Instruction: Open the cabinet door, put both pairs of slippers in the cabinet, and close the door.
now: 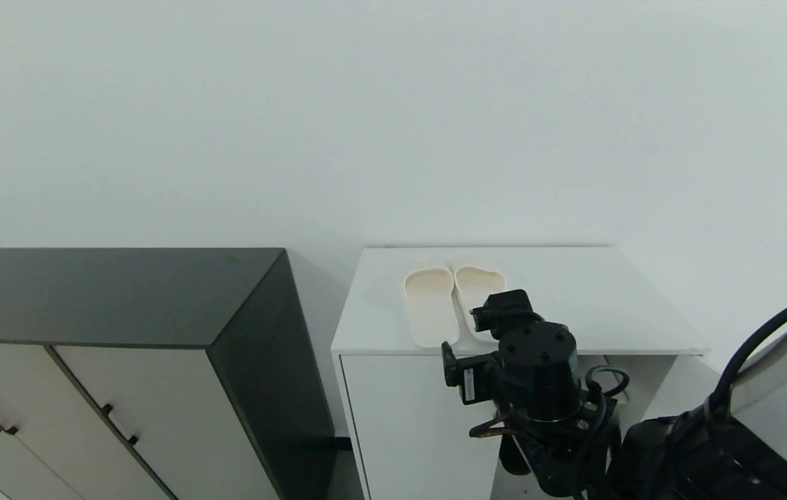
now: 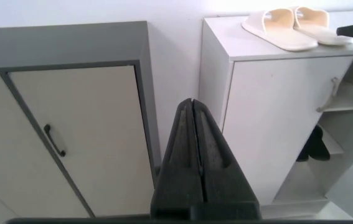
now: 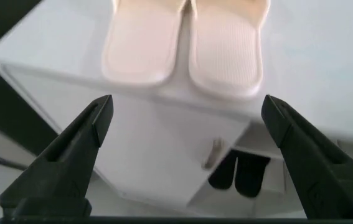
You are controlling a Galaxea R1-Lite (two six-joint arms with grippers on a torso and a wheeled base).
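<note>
In the lower right of the head view, the right arm (image 1: pixel 539 368) is seen raised before the white cabinet (image 1: pixel 414 417), its wrist level with the front edge of the top surface (image 1: pixel 608 305). The right gripper (image 3: pixel 187 109) is held with its fingers (image 3: pixel 83 143) spread wide apart, nothing between them, near the heels of the cream slippers (image 1: pixel 452 302). The left gripper (image 2: pixel 192 109) is pointed toward the gap between the two cabinets, its fingers pressed flat together with nothing held. The cream slippers are laid side by side, touching, left of centre on the white top surface, toes toward the wall (image 1: pixel 393 125). Beneath them, the cabinet's left half is covered by a door (image 2: pixel 276 124), while the right half stands open, and a dark pair of slippers (image 3: pixel 238 174) is seen on a shelf (image 2: pixel 350 99) inside. At the lower left of the head view, a grey cabinet (image 1: pixel 122 298) with closed doors is set against the wall.
</note>
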